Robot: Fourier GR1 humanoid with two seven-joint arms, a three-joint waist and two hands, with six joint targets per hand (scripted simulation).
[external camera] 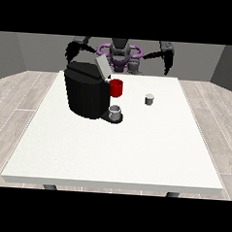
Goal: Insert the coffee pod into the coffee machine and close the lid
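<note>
Worktop (135, 158): large white surface filling the middle of the front view, carrying every item listed below.
Robot (120, 52): standing behind the far edge, arms spreading out to both sides.
Coffee machine (85, 92): black body sitting on the left half, its grey lid (102, 66) tilting up and open.
Red part (116, 88): projecting from the machine's front, just above a small grey cup (116, 111) resting on the machine's base.
Coffee pod (149, 99): small grey cylinder standing upright, right of the machine and apart from it.
Hand at the view's left (71, 51): hanging behind the machine, holding nothing; finger pose cannot be told.
Hand at the view's right (167, 62): hanging above the far edge, holding nothing; finger pose cannot be told.
</note>
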